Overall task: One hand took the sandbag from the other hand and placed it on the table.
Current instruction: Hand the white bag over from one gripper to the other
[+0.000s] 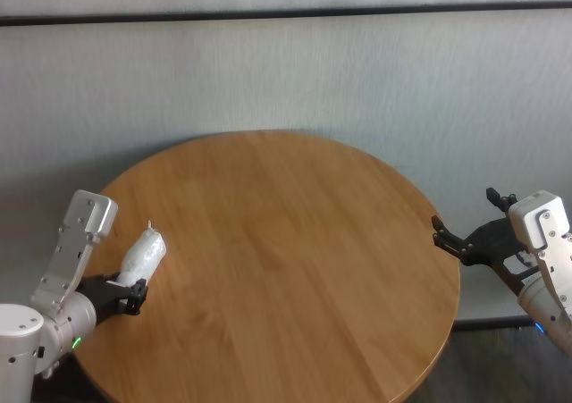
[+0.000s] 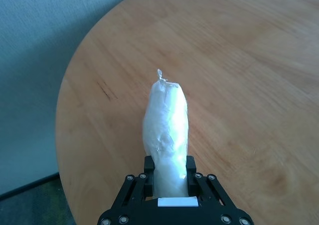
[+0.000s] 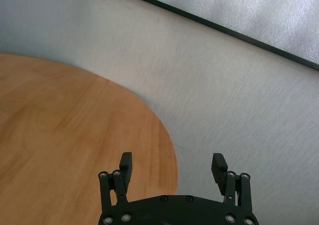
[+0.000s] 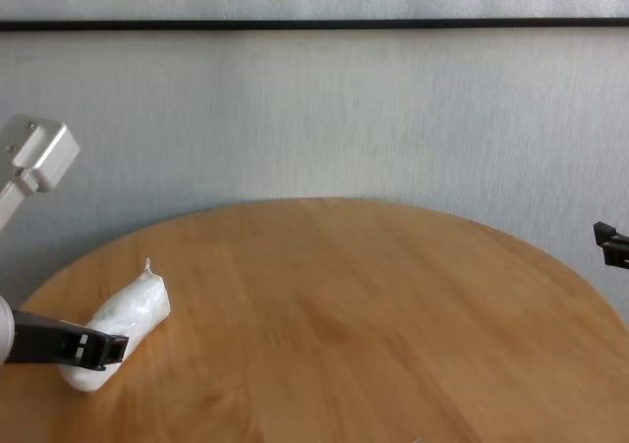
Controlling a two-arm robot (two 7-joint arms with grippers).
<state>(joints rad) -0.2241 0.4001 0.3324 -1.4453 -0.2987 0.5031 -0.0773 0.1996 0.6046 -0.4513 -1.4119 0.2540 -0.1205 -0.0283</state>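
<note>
The white lumpy sandbag [image 1: 146, 256] is held at its lower end by my left gripper [image 1: 132, 298], the one with the green ring, over the left edge of the round wooden table [image 1: 286, 242]. Its twisted tip points away from the gripper. In the left wrist view the black fingers [image 2: 148, 166] clamp the sandbag [image 2: 167, 135] on both sides. The chest view shows the sandbag [image 4: 123, 320] low over the table; I cannot tell if it touches. My right gripper [image 1: 465, 215], with the blue ring, is open and empty just off the table's right edge, also in the right wrist view [image 3: 172, 162].
A grey wall with a black stripe [image 1: 286, 13] stands behind the table. The tabletop [image 4: 373, 305] between the two grippers is bare wood. Grey floor [image 3: 239, 110] lies beyond the table's right edge.
</note>
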